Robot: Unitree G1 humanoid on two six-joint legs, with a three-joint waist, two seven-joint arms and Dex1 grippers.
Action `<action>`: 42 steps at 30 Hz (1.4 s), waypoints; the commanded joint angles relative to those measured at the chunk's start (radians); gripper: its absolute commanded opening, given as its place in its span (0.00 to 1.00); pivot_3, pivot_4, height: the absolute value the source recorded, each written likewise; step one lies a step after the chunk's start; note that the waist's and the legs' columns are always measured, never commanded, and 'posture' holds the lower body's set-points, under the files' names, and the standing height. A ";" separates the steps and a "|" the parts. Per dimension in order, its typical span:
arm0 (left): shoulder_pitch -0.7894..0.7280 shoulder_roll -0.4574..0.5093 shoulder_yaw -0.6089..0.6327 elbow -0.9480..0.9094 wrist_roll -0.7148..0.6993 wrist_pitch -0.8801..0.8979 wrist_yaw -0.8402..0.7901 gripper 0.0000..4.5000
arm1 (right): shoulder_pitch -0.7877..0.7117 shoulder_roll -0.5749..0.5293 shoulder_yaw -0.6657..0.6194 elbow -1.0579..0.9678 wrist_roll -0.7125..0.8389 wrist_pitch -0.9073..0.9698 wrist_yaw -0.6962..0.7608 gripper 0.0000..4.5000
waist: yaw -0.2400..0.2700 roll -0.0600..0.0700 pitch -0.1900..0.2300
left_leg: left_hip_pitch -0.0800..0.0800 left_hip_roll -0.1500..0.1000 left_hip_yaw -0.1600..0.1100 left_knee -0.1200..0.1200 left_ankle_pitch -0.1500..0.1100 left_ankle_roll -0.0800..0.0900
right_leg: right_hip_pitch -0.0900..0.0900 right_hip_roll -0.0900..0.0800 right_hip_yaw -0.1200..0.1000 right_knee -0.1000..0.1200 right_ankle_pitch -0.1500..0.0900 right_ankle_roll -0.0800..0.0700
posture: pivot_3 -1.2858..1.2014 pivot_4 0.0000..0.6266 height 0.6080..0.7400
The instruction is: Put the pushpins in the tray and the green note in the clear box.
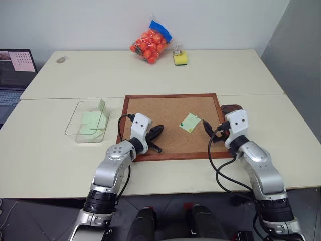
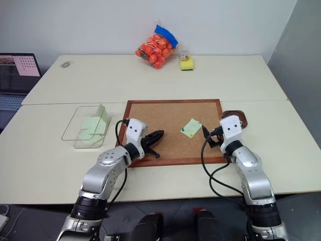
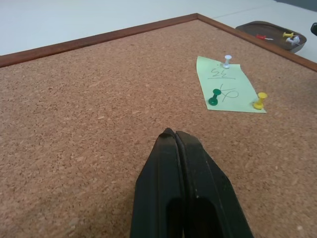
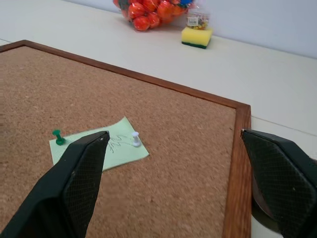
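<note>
The green note (image 3: 229, 90) lies on the corkboard (image 1: 150, 113), right of its middle. Three pushpins stand in it: a green one (image 3: 215, 96), a white one (image 3: 227, 61) and a yellow one (image 3: 259, 100). The tray (image 3: 257, 27) sits just past the board's right edge with a few pins in it. My left gripper (image 1: 160, 128) is shut on nothing, low over the board and left of the note. Close to the note's right side, my right gripper (image 1: 208, 130) is open, its fingers (image 4: 81, 178) spread wide. The clear box (image 1: 75, 125) stands left of the board with pale green sheets inside.
A bag of orange-red balls (image 1: 149, 42) and a yellow-and-green sponge (image 1: 180, 58) sit at the table's far edge. A laptop (image 1: 15, 70) is at the far left. The corkboard's raised wooden frame (image 4: 237, 148) runs between the note and the tray.
</note>
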State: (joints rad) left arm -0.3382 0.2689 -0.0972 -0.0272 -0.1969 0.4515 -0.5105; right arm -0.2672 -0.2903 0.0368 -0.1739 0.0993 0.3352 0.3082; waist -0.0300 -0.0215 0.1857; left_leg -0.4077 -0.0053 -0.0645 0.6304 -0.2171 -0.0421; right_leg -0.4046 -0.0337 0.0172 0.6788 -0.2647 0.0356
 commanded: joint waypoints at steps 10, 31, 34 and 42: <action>-0.015 -0.012 -0.073 0.107 0.054 0.008 -0.015 0.00 | -0.205 0.051 0.064 0.290 -0.022 -0.010 0.051 1.00 | 0.002 0.001 -0.001 | 0.008 0.000 0.000 0.000 0.000 0.000 | 0.009 -0.001 0.000 -0.001 0.001 -0.002 | 0.52 0.24 1.00; -0.009 -0.017 -0.054 0.063 0.051 0.019 0.006 0.00 | -0.308 0.116 0.000 0.477 0.008 -0.023 0.034 0.44 | -0.001 0.001 -0.001 | 0.012 0.000 -0.002 -0.001 0.000 0.000 | 0.015 -0.001 -0.001 -0.003 -0.001 0.001 | 0.52 0.24 1.00; -0.014 -0.018 -0.054 0.066 0.051 0.019 0.006 0.00 | -0.312 0.119 -0.004 0.482 0.009 -0.027 0.029 0.32 | -0.001 0.001 -0.001 | 0.012 0.000 -0.002 -0.001 0.000 0.000 | 0.015 -0.001 -0.001 -0.003 -0.001 0.001 | 0.52 0.24 1.00; -0.018 -0.018 -0.054 0.068 0.053 0.018 0.006 0.00 | -0.320 0.118 -0.010 0.491 0.006 -0.039 0.019 0.02 | -0.001 0.001 -0.001 | 0.012 0.000 -0.002 -0.001 0.000 0.000 | 0.015 -0.001 -0.002 -0.004 -0.001 0.001 | 0.52 0.24 1.00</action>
State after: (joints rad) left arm -0.3592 0.2518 -0.1448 0.0362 -0.1526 0.4548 -0.5086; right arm -0.5632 -0.1740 0.0452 0.3304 0.1002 0.3266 0.3290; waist -0.0308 -0.0206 0.1852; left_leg -0.3959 -0.0054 -0.0664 0.6293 -0.2172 -0.0420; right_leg -0.3898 -0.0343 0.0156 0.6753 -0.2656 0.0368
